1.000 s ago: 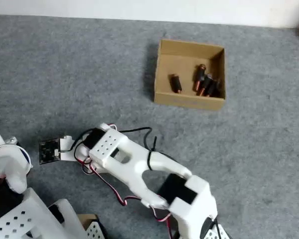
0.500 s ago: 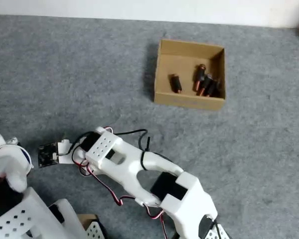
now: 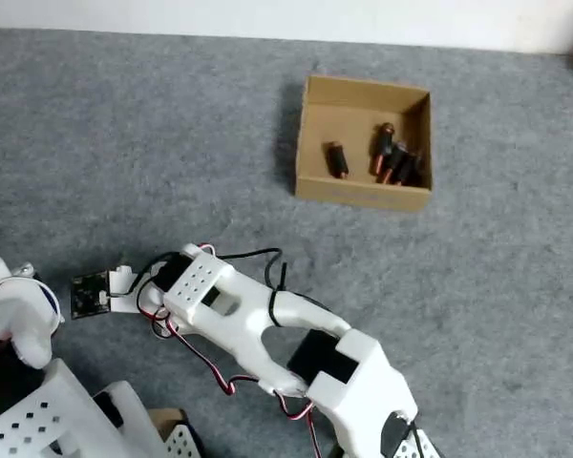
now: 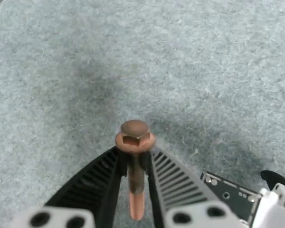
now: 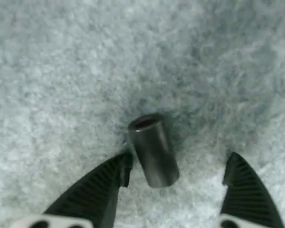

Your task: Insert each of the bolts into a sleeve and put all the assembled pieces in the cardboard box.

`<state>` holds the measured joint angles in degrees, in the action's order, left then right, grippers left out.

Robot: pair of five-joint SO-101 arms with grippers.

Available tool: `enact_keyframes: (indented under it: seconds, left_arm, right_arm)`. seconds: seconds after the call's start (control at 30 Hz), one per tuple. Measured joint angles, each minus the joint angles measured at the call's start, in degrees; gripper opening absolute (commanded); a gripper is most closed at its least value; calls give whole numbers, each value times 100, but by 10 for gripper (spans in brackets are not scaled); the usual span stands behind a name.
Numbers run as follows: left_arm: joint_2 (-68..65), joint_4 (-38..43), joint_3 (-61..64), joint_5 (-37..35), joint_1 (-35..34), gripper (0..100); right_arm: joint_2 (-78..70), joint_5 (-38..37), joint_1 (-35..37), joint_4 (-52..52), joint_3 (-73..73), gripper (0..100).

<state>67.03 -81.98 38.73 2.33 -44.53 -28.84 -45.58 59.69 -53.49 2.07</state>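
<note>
A copper bolt with a hex head stands up between the fingers of my left gripper, which is shut on its shank above the grey carpet. A dark cylindrical sleeve lies on the carpet, its open end facing away. My right gripper is open around the sleeve, one finger close beside it and the other apart from it. In the high view the right arm stretches to the left at the front of the carpet. The cardboard box at the back holds several assembled pieces.
The left arm's white body sits at the front left, close to the right arm's camera board. That board also shows near the bolt in the left wrist view. Bare grey carpet lies between the arms and the box.
The right arm has shifted a little to the left and toward the front of the carpet. The box and its contents have not moved.
</note>
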Motion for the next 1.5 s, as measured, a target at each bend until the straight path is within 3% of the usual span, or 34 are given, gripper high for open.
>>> enact_keyframes:
  seconds: [0.1,0.6,1.23,1.33,1.5]
  left_arm:
    - [0,0,0,0,0,5]
    - [0,0,0,0,0,5]
    - [0,0,0,-35,0,5]
    - [0,62,0,-35,343,5]
    - [0,246,-132,-35,1609,5]
  right_arm:
    - [0,0,0,0,0,8]
    - [18,26,-35,114,-62,6]
    - [3121,1134,-589,149,1037,5]
    - [3745,1407,-914,149,1073,5]
    - [4888,1978,-1204,149,1495,5]
